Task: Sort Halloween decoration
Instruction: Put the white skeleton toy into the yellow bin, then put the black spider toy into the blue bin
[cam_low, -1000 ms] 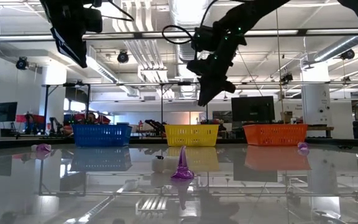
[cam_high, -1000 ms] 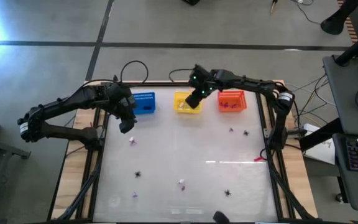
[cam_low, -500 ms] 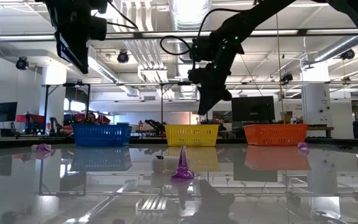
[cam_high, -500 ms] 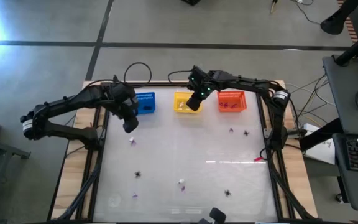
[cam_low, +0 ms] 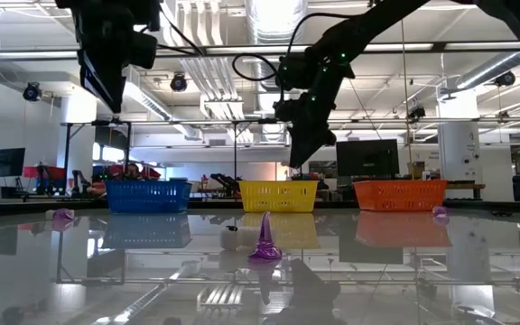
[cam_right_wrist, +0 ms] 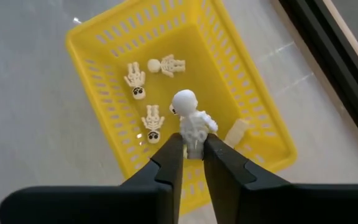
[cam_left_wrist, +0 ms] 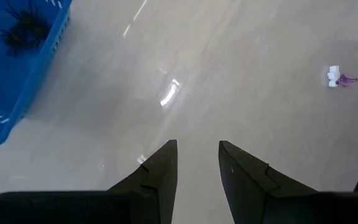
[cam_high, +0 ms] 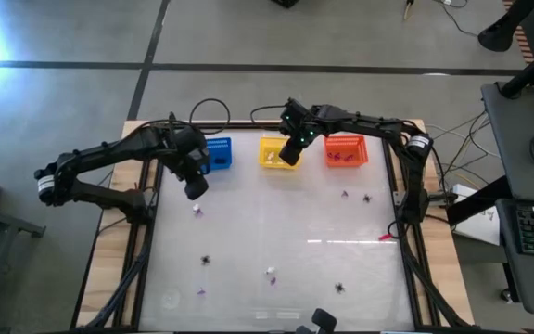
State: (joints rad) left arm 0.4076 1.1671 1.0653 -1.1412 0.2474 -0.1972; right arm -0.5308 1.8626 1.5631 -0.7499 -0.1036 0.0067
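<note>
A: Hanging over the yellow basket (cam_right_wrist: 166,93), the right gripper (cam_right_wrist: 191,152) is seen with a white skeleton (cam_right_wrist: 191,121) between its fingertips; the jaws are parted only narrowly, and whether it is gripped or already loose cannot be told.

B: At least four more white skeletons (cam_right_wrist: 146,93) are seen lying on that basket's floor. And the left gripper (cam_left_wrist: 197,165)?

A: It is held above the bare desk (cam_high: 276,232), just in front of the blue basket (cam_high: 215,153), its jaws partly open with nothing between them. A black spider (cam_left_wrist: 23,28) is seen inside the blue basket.

B: A small white-and-purple trinket (cam_left_wrist: 339,78) is seen on the desk, apart from that gripper. Purple pieces are visible in the orange basket (cam_high: 345,150), and other trinkets (cam_high: 272,273) are scattered over the desk nearer the front.
</note>
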